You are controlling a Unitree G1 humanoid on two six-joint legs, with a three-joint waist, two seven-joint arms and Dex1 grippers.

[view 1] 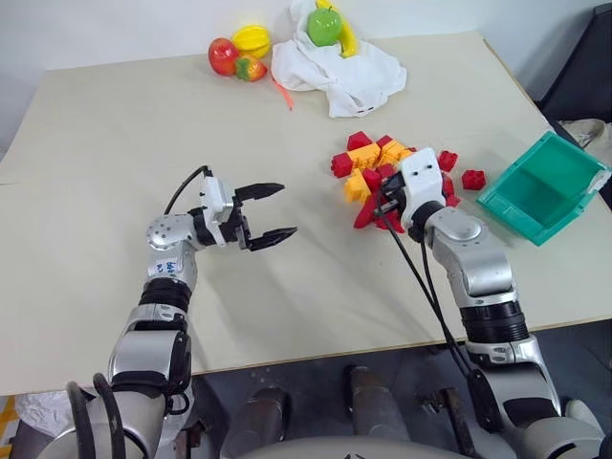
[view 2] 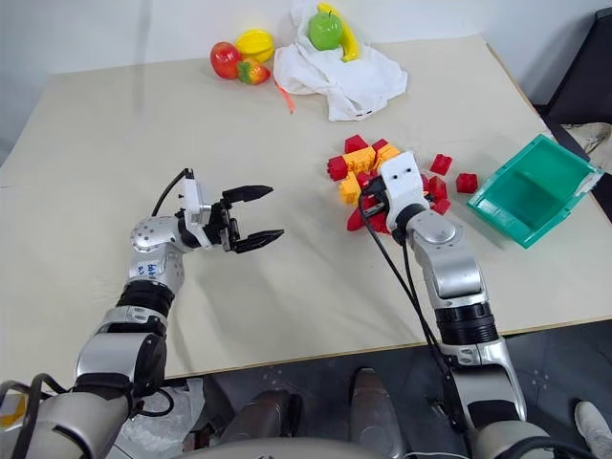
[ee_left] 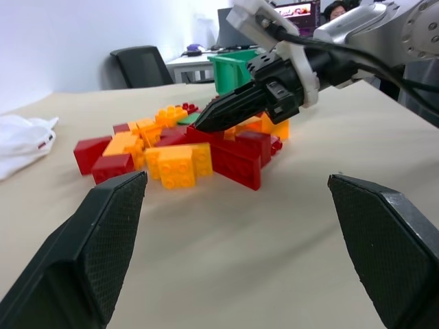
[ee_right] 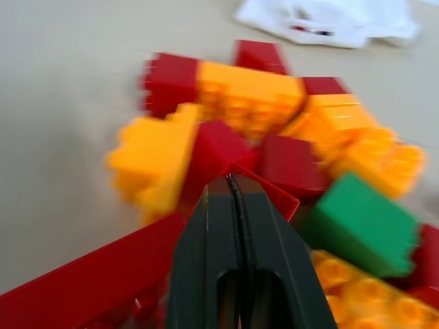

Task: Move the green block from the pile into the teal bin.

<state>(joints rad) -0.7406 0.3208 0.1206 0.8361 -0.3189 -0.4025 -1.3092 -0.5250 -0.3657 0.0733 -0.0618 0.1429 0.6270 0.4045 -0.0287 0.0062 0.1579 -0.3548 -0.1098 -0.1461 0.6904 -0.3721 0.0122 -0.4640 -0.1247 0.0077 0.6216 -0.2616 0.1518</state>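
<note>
You are holding left gripper [view 1: 273, 212] level, fingers [view 1: 260, 190] spread wide, pointing right; right gripper [ee_left: 206, 120] reaching forward, fingers pressed together.

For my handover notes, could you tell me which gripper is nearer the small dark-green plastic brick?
Right. The right gripper sits shut in the pile beside the green brick; the left gripper hangs open well aside.

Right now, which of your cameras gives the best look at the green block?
The right wrist view: the green block sits close up in the pile, just beside the shut right gripper. The left wrist view shows a green sliver behind that gripper; in the head views the right gripper hides it.
</note>
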